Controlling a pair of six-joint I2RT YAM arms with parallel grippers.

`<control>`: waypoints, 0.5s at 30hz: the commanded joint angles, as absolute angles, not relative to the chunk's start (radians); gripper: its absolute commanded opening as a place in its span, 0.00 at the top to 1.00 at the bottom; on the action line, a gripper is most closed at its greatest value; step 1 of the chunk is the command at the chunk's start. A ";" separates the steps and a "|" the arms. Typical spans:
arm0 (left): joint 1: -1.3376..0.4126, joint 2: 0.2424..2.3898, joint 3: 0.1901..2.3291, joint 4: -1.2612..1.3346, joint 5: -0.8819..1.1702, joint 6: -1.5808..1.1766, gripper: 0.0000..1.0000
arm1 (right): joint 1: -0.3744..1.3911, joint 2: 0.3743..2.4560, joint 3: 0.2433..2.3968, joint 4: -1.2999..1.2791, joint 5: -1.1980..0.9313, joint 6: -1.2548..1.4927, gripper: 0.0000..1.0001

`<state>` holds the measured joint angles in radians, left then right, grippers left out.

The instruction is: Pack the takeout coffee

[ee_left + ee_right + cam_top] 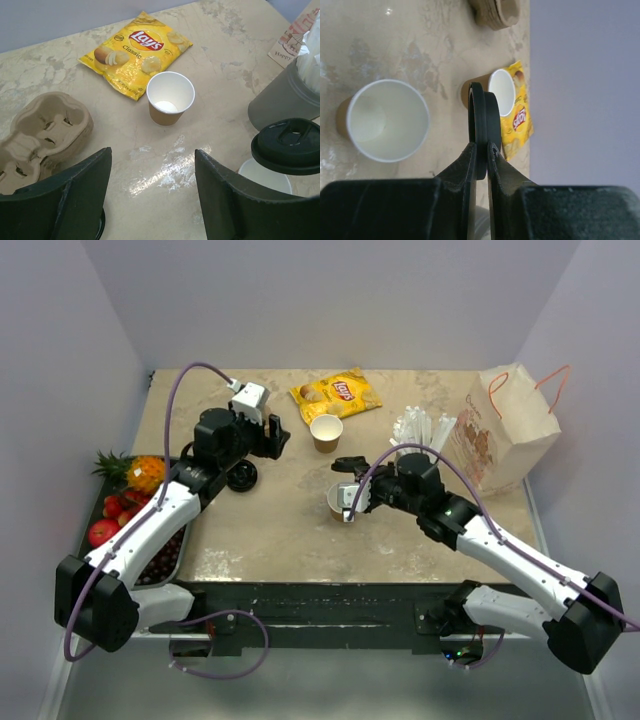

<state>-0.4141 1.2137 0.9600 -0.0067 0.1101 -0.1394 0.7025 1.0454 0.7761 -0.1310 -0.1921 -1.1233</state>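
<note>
My right fingers (481, 150) are closed tight on the rim of the black lid (290, 145), pinching it by its edge, and it hangs just above the open paper cup (387, 120) standing on the surface (210, 100) near the middle. From my wrist the cup's mouth sits off to one side of the lid, so I judge the two are not lined up yet. The job now is to slide the lid over until it is centred on the white rim, level it, and then press down evenly; coming in tilted would likely catch one side and tip the light cup. My left fingers (272, 437) are spread open and hold nothing, hovering near the cup carrier (45, 130). They could steady the cup's side if it wobbles. A second open cup (170, 97) stands by the chips bag (135, 47), well apart.
</note>
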 commanded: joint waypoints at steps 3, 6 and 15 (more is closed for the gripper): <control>-0.408 1.241 0.983 0.064 0.137 -0.150 0.28 | 0.722 1.028 0.738 -0.009 -0.192 -1.200 0.99; -0.408 1.253 0.983 0.084 0.144 -0.160 0.28 | 0.732 1.023 0.724 -0.005 -0.192 -1.224 0.99; -0.402 1.266 0.976 0.107 0.152 -0.149 0.29 | 0.753 1.040 0.715 -0.023 -0.192 -1.250 0.98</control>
<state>-0.4122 1.2682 0.9600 0.0402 0.1307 -0.1394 0.7414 1.0447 0.7212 -0.0631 -0.1925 -1.2221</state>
